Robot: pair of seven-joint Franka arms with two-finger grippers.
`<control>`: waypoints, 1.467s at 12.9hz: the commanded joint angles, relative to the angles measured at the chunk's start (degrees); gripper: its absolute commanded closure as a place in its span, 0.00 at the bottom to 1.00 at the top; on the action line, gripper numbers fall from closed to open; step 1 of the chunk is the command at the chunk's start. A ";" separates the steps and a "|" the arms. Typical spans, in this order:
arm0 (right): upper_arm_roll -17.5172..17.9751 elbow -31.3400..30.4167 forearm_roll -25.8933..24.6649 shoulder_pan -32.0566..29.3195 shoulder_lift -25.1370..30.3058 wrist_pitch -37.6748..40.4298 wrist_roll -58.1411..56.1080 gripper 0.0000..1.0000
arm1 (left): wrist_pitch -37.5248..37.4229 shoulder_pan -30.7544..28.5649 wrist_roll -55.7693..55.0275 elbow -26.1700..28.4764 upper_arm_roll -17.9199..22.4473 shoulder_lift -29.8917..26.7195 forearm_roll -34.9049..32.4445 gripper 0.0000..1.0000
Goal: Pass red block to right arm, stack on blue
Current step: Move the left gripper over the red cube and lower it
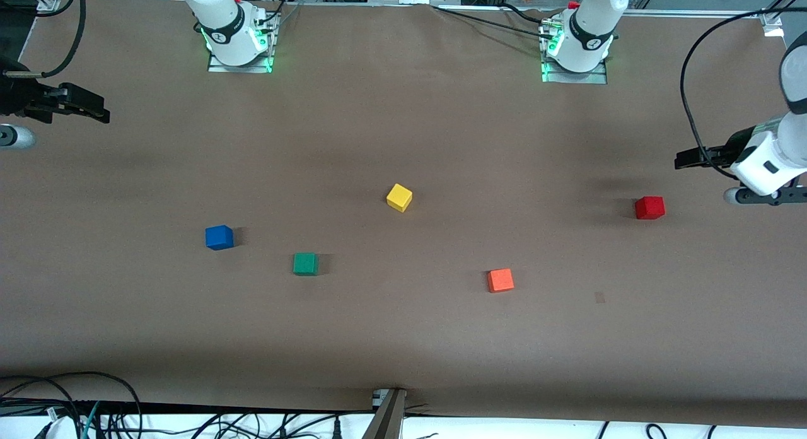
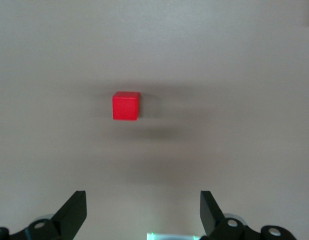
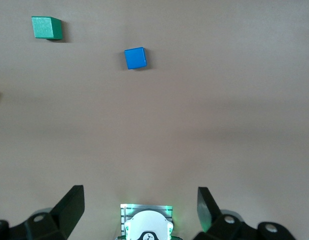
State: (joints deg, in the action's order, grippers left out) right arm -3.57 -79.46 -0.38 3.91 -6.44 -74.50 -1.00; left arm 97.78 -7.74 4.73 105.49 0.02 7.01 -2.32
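Observation:
The red block [image 1: 649,207] sits on the brown table near the left arm's end. It also shows in the left wrist view [image 2: 126,106], apart from the fingers. My left gripper [image 1: 690,158] is up over the table's edge beside the red block, and the left wrist view [image 2: 143,212] shows it open and empty. The blue block [image 1: 219,237] sits toward the right arm's end and also shows in the right wrist view [image 3: 135,58]. My right gripper [image 1: 88,108] is up over that end of the table, and the right wrist view [image 3: 139,207] shows it open and empty.
A green block [image 1: 305,263] lies beside the blue one, a little nearer the front camera, and also shows in the right wrist view [image 3: 46,27]. A yellow block [image 1: 399,197] sits mid-table. An orange block [image 1: 500,280] lies nearer the camera than the red one. Cables run along the front edge.

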 commanded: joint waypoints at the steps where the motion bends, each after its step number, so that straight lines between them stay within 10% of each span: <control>1: 0.23 1.41 -0.06 -0.48 -0.59 0.76 -0.58 0.00 | 10.80 -2.54 2.82 9.44 -0.20 -1.91 -0.93 0.00; 7: 0.23 1.41 -0.06 -0.48 -0.59 0.68 -0.49 0.00 | 35.61 -3.43 5.73 24.14 -0.11 0.10 -4.26 0.00; 19: 0.23 1.41 -0.06 -0.48 -0.59 0.33 -0.49 0.00 | 49.52 -5.71 5.82 25.47 -0.37 10.48 -8.40 0.00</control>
State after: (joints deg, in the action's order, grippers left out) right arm -3.58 -79.42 -0.38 3.90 -6.46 -74.53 -1.00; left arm 146.07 -12.72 9.87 130.81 0.06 16.98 -9.09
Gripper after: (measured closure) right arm 0.000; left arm 0.000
